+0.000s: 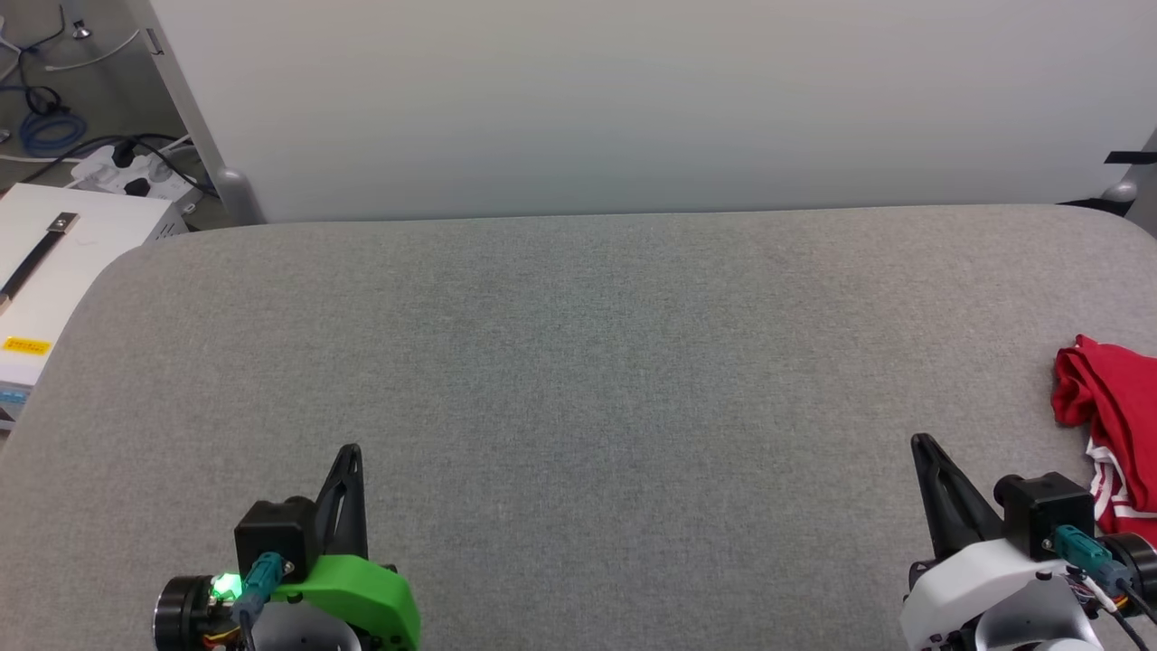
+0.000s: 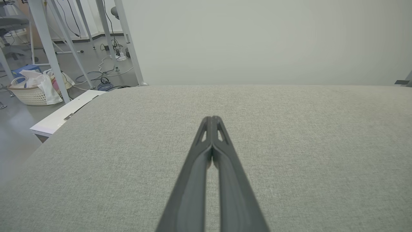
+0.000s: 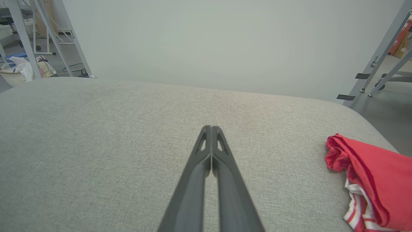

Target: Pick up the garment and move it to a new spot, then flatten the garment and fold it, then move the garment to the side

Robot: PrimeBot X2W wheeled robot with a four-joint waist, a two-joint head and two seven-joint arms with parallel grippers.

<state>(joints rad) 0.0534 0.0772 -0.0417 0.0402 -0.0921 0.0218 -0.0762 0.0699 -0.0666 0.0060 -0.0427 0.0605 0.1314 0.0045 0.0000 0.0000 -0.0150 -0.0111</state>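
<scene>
The garment (image 1: 1110,407) lies bunched at the grey table's (image 1: 578,362) three o'clock edge. The left gripper (image 1: 351,452) sits at seven o'clock and the right gripper (image 1: 922,443) at five, both pinched closed on nothing.

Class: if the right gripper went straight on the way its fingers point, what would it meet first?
Likely the right gripper meets only grey tabletop, then the pale wall; depth is unclear. The garment lies aside, to its right.
</scene>
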